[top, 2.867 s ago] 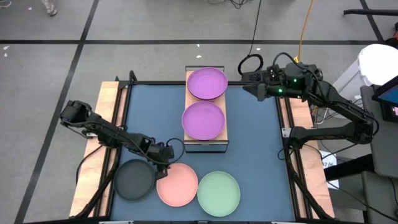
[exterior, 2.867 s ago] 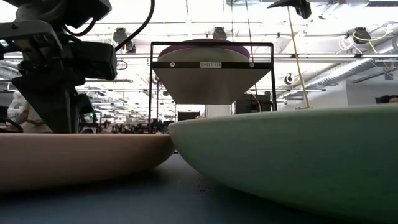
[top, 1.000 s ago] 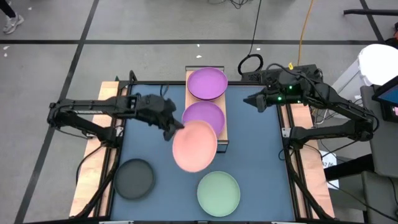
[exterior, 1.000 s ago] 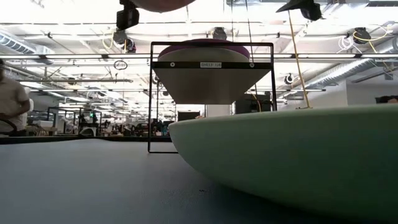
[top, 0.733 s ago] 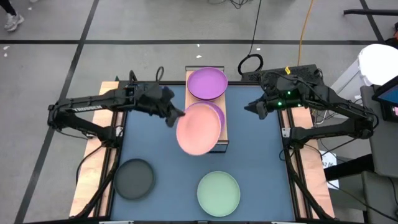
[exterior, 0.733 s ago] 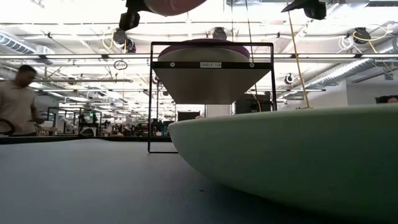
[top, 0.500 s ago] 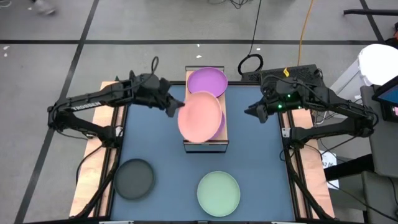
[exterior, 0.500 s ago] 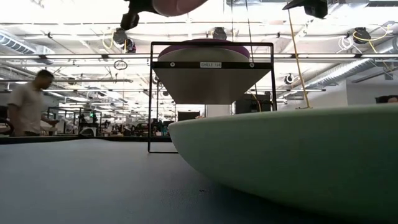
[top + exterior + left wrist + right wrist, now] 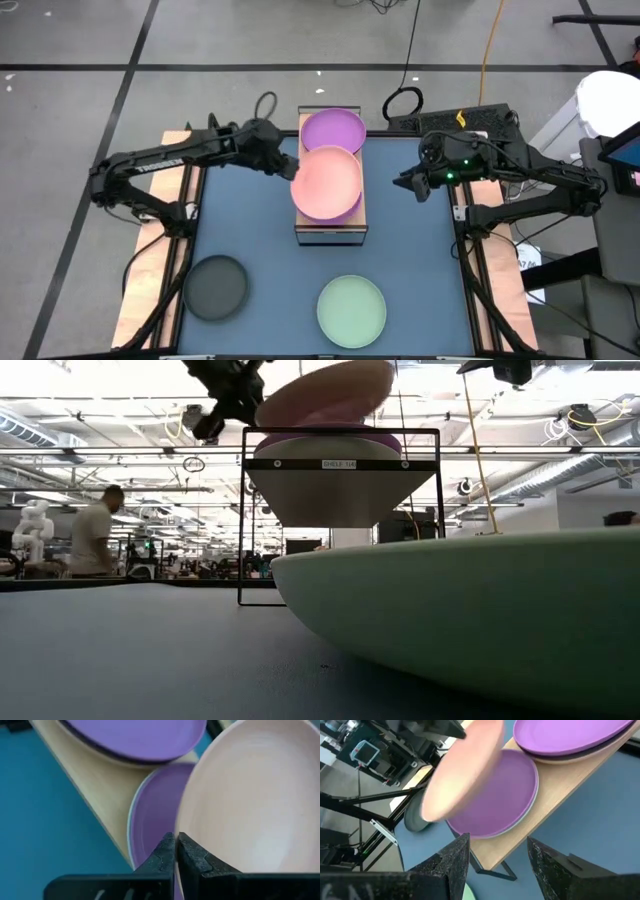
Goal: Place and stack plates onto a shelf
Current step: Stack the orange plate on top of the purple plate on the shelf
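Pink plate (image 9: 327,182): held tilted above the near purple plate (image 9: 350,205) on the shelf (image 9: 331,228); in the low view it is seen raised at one side and not yet resting flat.
Left gripper (image 9: 289,168): closed narrowly on the pink plate's rim at the side facing the left arm; in the left wrist view the two fingers (image 9: 167,857) are pinched together over the rim's edge.
Right gripper (image 9: 404,183): held over the bench (image 9: 410,260) just beside the shelf, its fingers partly open with nothing between them; the arm is judged to be waiting.
Handling: the plate is judged to be light and stiff, since it is carried level enough by a pinch at one edge alone; the matte surface is likely to give fair friction, yet a rim pinch allows swinging, so a slow lowering is called for.
Where to hold: the raised rim is judged the only practical grasp, as the shallow middle offers nothing to close on.
Other plates: a second purple plate (image 9: 333,133) lies on the far half of the shelf; a black plate (image 9: 214,286) and a mint green plate (image 9: 351,309) lie on the bench, well apart from the shelf.
Change: half a second ago the pink plate hung slightly lower in the picture and the left gripper stood farther from the shelf; both have since been shifted toward the shelf's middle, and the right gripper is little moved.
Risk: a release while tilted may let the plate slide off the purple one.
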Motion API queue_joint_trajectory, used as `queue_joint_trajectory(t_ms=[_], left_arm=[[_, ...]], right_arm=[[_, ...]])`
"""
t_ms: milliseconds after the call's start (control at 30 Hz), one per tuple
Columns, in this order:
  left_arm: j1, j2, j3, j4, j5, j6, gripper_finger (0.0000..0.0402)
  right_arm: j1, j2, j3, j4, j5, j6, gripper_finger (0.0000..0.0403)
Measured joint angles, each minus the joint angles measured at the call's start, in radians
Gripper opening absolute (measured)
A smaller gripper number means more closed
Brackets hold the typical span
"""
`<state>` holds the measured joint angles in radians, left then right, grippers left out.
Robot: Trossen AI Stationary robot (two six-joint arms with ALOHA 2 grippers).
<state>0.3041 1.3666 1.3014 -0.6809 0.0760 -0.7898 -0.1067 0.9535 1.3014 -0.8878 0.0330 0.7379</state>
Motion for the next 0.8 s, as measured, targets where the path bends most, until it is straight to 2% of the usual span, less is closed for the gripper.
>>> queue_joint_trajectory(t_ms=[300, 467, 800], left_arm=[[-0.012, 0.055, 0.0, 0.002, -0.093, -0.036, 0.0005], [-0.012, 0.055, 0.0, 0.002, -0.094, -0.051, 0.0005], [-0.025, 0.055, -0.001, -0.034, -0.095, -0.088, 0.0005]], right_arm=[[0.046, 0.0, 0.0, -0.045, 0.011, 0.036, 0.018], [0.076, 0.0, 0.0, -0.046, 0.071, 0.047, 0.018], [0.086, 0.0, 0.0, -0.046, 0.077, 0.043, 0.018]])
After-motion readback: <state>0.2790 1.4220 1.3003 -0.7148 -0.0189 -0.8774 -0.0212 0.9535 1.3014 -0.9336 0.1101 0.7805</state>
